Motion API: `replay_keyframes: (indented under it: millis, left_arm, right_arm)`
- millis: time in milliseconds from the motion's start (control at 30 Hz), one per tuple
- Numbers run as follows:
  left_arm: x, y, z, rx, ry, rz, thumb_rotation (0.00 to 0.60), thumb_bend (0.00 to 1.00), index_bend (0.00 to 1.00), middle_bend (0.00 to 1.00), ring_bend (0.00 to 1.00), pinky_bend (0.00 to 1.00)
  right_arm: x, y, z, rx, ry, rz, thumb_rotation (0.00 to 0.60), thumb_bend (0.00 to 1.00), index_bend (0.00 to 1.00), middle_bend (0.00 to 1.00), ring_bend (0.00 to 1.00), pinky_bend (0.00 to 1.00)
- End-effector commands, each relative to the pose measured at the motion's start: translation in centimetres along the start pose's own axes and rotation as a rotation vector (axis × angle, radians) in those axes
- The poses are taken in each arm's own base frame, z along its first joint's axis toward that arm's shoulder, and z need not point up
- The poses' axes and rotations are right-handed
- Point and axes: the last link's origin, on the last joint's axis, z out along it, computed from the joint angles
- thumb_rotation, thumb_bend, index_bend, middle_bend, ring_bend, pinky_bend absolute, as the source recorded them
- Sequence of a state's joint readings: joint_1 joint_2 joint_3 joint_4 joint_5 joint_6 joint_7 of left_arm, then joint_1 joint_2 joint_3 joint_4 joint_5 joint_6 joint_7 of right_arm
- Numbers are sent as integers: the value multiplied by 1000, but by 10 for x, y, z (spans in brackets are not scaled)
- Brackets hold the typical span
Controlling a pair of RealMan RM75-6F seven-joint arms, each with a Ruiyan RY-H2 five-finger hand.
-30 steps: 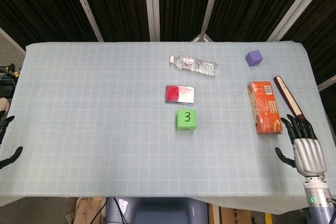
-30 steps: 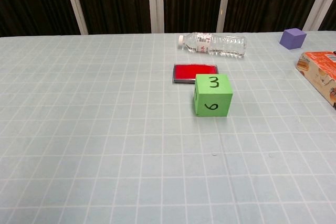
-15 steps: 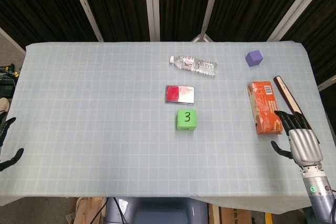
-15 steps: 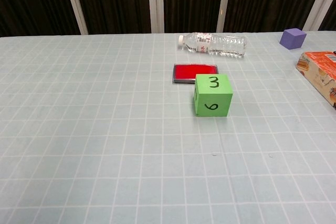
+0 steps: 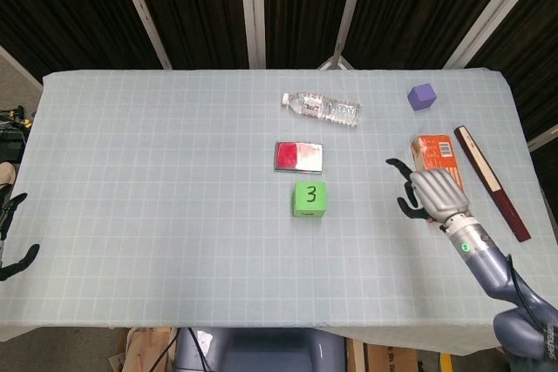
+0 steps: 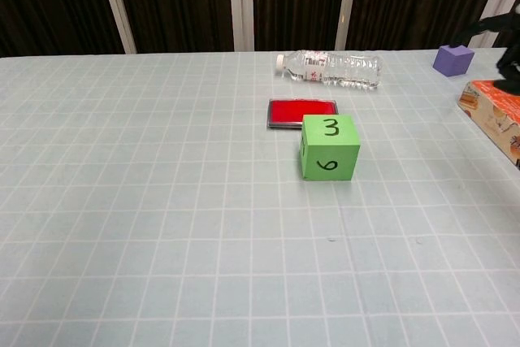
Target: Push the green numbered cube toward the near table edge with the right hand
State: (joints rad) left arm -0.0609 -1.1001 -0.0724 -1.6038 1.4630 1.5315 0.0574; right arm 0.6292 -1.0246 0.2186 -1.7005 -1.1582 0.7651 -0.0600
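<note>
The green cube (image 5: pixel 309 198) with a 3 on top stands near the table's middle; the chest view shows the green cube (image 6: pixel 329 147) with a 6 on its near face. My right hand (image 5: pixel 430 192) hovers to the cube's right, over the orange box, fingers spread and holding nothing, well apart from the cube. In the chest view only dark fingertips (image 6: pixel 497 30) show at the right edge. My left hand (image 5: pixel 10 234) hangs off the table's left edge, fingers apart and empty.
A red-topped flat tin (image 5: pixel 298 157) lies just behind the cube. A water bottle (image 5: pixel 322 108) lies further back. An orange box (image 5: pixel 433 156), a purple cube (image 5: pixel 422 96) and a dark long box (image 5: pixel 493 182) occupy the right side.
My right hand has come from the near right table edge and moved left and away, now over the orange box and closer to the cube. The cube has not moved.
</note>
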Motion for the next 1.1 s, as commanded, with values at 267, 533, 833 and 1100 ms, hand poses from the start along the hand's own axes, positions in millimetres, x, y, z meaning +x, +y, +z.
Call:
replay_keyframes:
  millis: [267, 533, 833, 1100]
  left_arm:
    - [-2, -1, 6, 13, -13, 0, 600, 346, 132, 0, 0, 27]
    - [-2, -2, 6, 14, -18, -7, 600, 345, 132, 0, 0, 27]
    - [-2, -3, 7, 20, -17, -9, 600, 346, 132, 0, 0, 27]
    - [-3, -2, 7, 22, -19, -3, 600, 346, 132, 0, 0, 27]
  right_arm:
    - [5, -75, 70, 31, -171, -100, 600, 763, 175, 859, 809, 681]
    - [1, -101, 87, 4, -269, -129, 600, 779, 175, 862, 813, 681]
    - [-7, -113, 95, -11, -318, -137, 600, 779, 230, 862, 812, 681]
    - [-10, -114, 99, -22, -337, -136, 600, 779, 237, 862, 812, 681]
